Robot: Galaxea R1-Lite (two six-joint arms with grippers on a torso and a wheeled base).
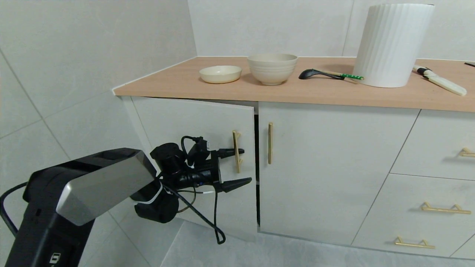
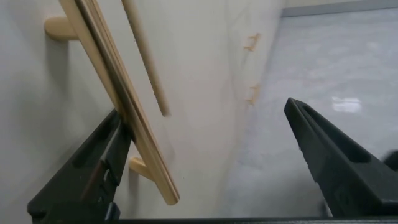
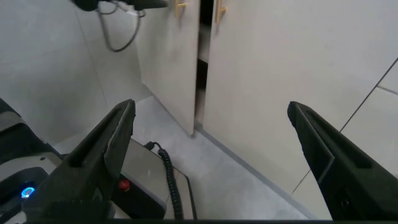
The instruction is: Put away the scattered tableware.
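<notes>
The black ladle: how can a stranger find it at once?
On the wooden countertop stands a tall white ribbed container. The ladle lies at its base, between it and the deep bowl. It alone is black, with a small scoop and thin handle.

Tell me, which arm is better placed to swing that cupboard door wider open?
Left, probably. The left tool, open, is right at the gold handle of the door, which stands slightly ajar. The right tool, also open, hangs farther back from it, over the floor.
</notes>
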